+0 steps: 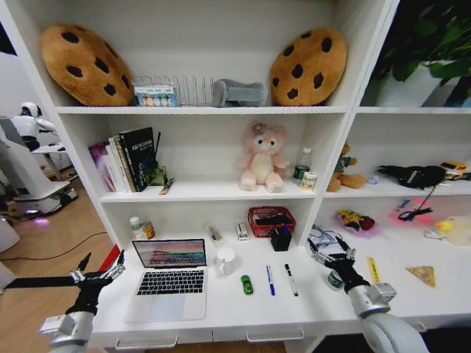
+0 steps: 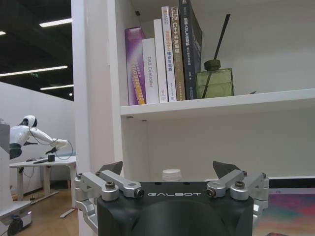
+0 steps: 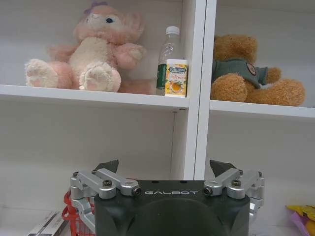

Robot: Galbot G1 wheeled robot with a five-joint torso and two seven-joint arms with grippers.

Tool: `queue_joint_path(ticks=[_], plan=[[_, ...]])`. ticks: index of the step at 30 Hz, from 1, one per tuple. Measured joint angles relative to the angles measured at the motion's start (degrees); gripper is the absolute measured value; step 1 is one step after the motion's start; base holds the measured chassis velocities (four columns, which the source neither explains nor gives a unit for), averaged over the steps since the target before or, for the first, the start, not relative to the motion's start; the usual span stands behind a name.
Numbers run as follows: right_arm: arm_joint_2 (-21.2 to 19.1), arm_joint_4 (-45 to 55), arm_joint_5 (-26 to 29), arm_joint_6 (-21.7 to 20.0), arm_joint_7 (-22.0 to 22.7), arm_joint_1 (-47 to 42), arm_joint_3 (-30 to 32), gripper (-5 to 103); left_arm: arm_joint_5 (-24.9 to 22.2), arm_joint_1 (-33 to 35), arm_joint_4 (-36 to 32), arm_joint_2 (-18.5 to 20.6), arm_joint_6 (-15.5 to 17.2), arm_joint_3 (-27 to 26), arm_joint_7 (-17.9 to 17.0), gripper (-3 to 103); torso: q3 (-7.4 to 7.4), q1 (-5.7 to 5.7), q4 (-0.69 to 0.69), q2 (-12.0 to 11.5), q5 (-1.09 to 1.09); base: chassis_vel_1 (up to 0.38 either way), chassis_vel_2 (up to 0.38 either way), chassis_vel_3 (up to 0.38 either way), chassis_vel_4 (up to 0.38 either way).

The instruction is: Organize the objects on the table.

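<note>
**Both claws hovering spread over the desk front, holding nothing**

Left gripper point(image 1: 101, 273) is hanging nearest the camera at the white desk's point(image 1: 221, 312) left front edge, fingers spread wide, empty. Silver laptop point(image 1: 170, 278) is sitting open just to its right. Right gripper point(image 1: 330, 252) is hovering over the desk's right part, jaws apart, gripping nothing; a small green-topped can point(image 1: 335, 279) is lying right beside its wrist. Between the two claws: tiny green toy car point(image 1: 246, 284), blue pen point(image 1: 270, 279), black pen point(image 1: 291, 279), all flat on the desk, apart from each other. A red basket point(image 1: 270, 220) is sitting farther back, left of the right claw.
</note>
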Motion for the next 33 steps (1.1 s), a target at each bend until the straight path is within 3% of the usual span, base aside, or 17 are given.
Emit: queue_joint_path(ticks=[5, 11, 12, 15, 17, 18, 19, 21, 22, 23, 24, 26, 27, 29, 30, 32, 33], plan=[[1.62, 1.20, -0.43, 0.03, 0.37, -1.21, 0.34, 100, 0.75, 0.58, -1.14, 1.34, 0.35, 0.19, -0.29, 102, -0.01, -0.02, 0.01, 0.00, 0.01, -0.046, 0.038, 0.035, -0.031], [6.69, -0.80, -1.62, 0.69, 1.08, -1.52, 0.50, 100, 3.88, 2.20, -3.16, 7.67, 2.32, 1.41, -1.29, 77, -0.02, -0.06, -0.01, 0.03, -0.01, 0.007, -0.008, -0.009, 0.004], [6.69, -0.80, -1.62, 0.69, 1.08, -1.52, 0.50, 100, 3.88, 2.20, -3.16, 7.67, 2.32, 1.41, -1.29, 77, -0.02, -0.06, -0.01, 0.03, -0.01, 0.000, 0.000, 0.000, 0.000], [9.77, -3.31, -2.03, 1.48, 1.26, -1.08, -0.70, 100, 2.67, 4.93, -5.72, 14.85, 4.26, 1.74, -1.64, 61, -0.02, -0.05, 0.00, 0.02, 0.00, 0.000, 0.000, 0.000, 0.000], [10.11, -3.68, -2.10, 1.63, 1.27, -1.04, -0.92, 100, 2.32, 5.30, -6.05, 15.95, 4.47, 1.72, -1.70, 61, -0.02, -0.05, 0.00, 0.03, 0.00, 0.000, 0.000, 0.000, 0.000], [10.75, -4.45, -2.24, 1.98, 1.29, -0.86, -1.53, 100, 1.09, 6.43, -6.98, 19.47, 4.95, 1.43, -1.74, 56, -0.01, -0.04, 0.00, 0.02, 0.00, 0.000, 0.000, 0.000, 0.000], [10.75, -4.45, -2.24, 1.98, 1.29, -0.86, -1.53, 100, 1.09, 6.43, -6.98, 19.47, 4.95, 1.43, -1.74, 56, -0.01, -0.04, 0.00, 0.02, 0.00, 0.000, 0.000, 0.000, 0.000], [11.66, -5.48, -2.59, 2.49, 1.29, -0.54, -2.57, 100, -1.99, 8.53, -8.45, 27.04, 5.83, 0.39, -1.55, 39, -0.01, -0.03, 0.00, 0.02, 0.01, 0.000, 0.000, 0.000, 0.000], [11.99, -5.75, -2.76, 2.66, 1.29, -0.52, -2.79, 100, -2.96, 8.84, -8.62, 29.76, 6.14, 0.13, -1.54, 39, -0.01, -0.03, 0.01, 0.02, 0.01, 0.000, 0.000, 0.000, 0.000], [11.99, -5.75, -2.76, 2.66, 1.29, -0.52, -2.79, 100, -2.96, 8.84, -8.62, 29.76, 6.14, 0.13, -1.54, 39, -0.01, -0.03, 0.01, 0.02, 0.01, 0.000, 0.000, 0.000, 0.000], [12.37, -6.08, -2.99, 2.96, 1.29, -0.51, -3.13, 100, -3.95, 8.84, -8.64, 32.94, 6.51, -0.04, -1.57, 27, -0.01, -0.03, 0.00, 0.02, 0.00, 0.000, 0.000, 0.000, 0.000], [12.67, -6.46, -3.18, 3.32, 1.30, -0.56, -3.42, 100, -5.46, 8.25, -8.16, 36.97, 7.08, -0.06, -1.72, 23, -0.01, -0.03, -0.01, 0.02, -0.01, 0.000, 0.000, 0.000, 0.000], [12.67, -6.46, -3.18, 3.32, 1.30, -0.56, -3.42, 100, -5.46, 8.25, -8.16, 36.97, 7.08, -0.06, -1.72, 23, -0.01, -0.03, -0.01, 0.02, -0.01, 0.000, 0.000, 0.000, 0.000], [12.78, -6.67, -3.37, 3.91, 1.30, -0.66, -3.49, 100, -7.45, 6.97, -6.46, 42.07, 7.45, 0.39, -1.81, 11, -0.01, -0.03, 0.00, 0.02, -0.01, 0.000, 0.000, 0.000, 0.000], [12.78, -6.67, -3.37, 3.91, 1.30, -0.66, -3.49, 100, -7.45, 6.97, -6.46, 42.07, 7.45, 0.39, -1.81, 11, -0.01, -0.03, 0.00, 0.02, -0.01, 0.000, 0.000, 0.000, 0.000], [12.62, -6.64, -3.34, 4.07, 1.30, -0.65, -3.53, 100, -9.06, 6.14, -4.33, 47.30, 7.47, 0.72, -1.64, 2, -0.01, -0.03, 0.00, 0.01, -0.01, 0.000, 0.000, 0.000, 0.000], [12.62, -6.64, -3.34, 4.07, 1.30, -0.65, -3.53, 100, -9.06, 6.14, -4.33, 47.30, 7.47, 0.72, -1.64, 2, -0.01, -0.03, 0.00, 0.01, -0.01, 0.000, 0.000, 0.000, 0.000]])
